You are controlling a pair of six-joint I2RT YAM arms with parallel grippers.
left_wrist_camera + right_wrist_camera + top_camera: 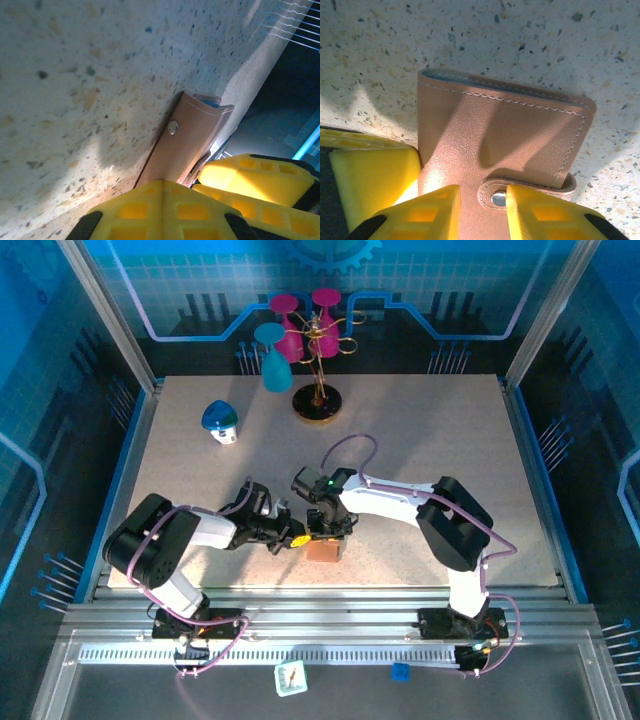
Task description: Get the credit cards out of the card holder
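The card holder point(322, 550) lies flat on the desk point(420, 430), close to its near edge and about midway between left and right. It is folded shut, with its strap fastened by the metal snap point(498, 198). The credit cards are presumably inside, so none is out yet. The left pincer point(297, 539) is closed tight against the holder's left edge, though I cannot tell whether it has any leather nipped between its pads. The right pincer point(482, 192) sits on top with its jaws a little apart, one yellow pad on each side of the snap and gripping nothing that I can make out. The main risk is the snap: if the right pincer pulls at the strap while the left has no real hold, the whole holder may lift or skid instead of popping open (and the desk's near edge is just beside it, so a skid could send it over). The pads could also slip off the smooth, low strap. The two pincers are crowded together, so a sideways move by either could knock the other.
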